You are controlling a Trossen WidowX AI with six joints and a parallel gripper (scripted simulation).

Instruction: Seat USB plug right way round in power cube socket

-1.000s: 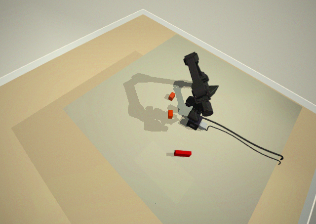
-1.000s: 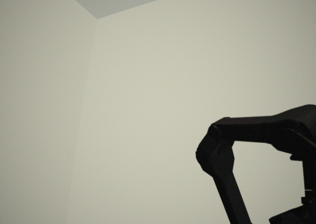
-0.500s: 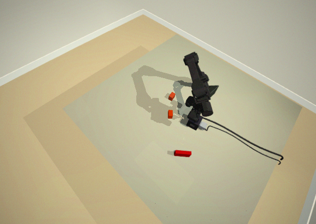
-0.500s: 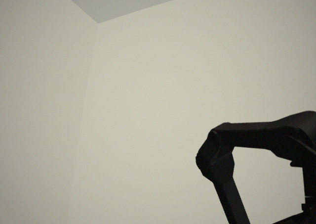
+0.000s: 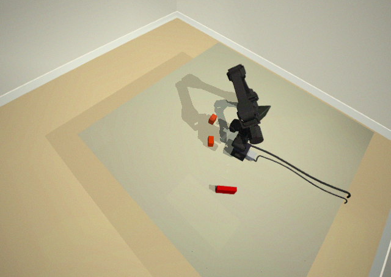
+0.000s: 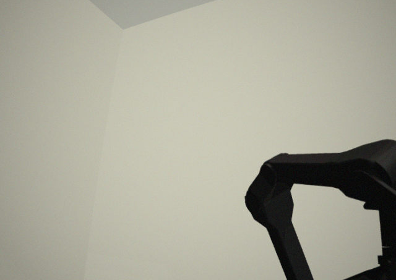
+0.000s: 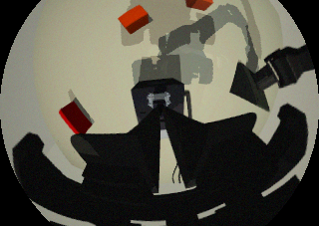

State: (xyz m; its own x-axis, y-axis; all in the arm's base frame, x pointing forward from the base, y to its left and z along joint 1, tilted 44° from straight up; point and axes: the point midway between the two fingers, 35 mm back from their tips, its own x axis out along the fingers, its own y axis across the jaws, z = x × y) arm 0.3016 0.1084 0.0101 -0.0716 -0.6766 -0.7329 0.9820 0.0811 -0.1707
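Observation:
The power cube [image 5: 239, 155] [image 7: 142, 99] is a dark box standing on the mat. My gripper [image 5: 240, 145] [image 7: 161, 111] points down at its top, with the fingertips close together at the socket area. It is shut on the USB plug, which the fingers mostly hide. A silvery metal outline [image 7: 152, 100] shows on the cube's top just at the fingertips. I cannot tell how deep the plug sits or which way round it is. The exterior view shows only part of the arm.
A white plug [image 5: 252, 155] sits in the cube's side; two dark cables [image 5: 293, 164] run right. Two orange blocks [image 5: 212, 118] [image 5: 211, 140] [image 7: 134, 19] [image 7: 198, 0] and a red block [image 5: 226, 189] [image 7: 75, 117] lie around. A dark pyramid-shaped thing [image 5: 264, 110] [image 7: 249, 88] is close to the arm.

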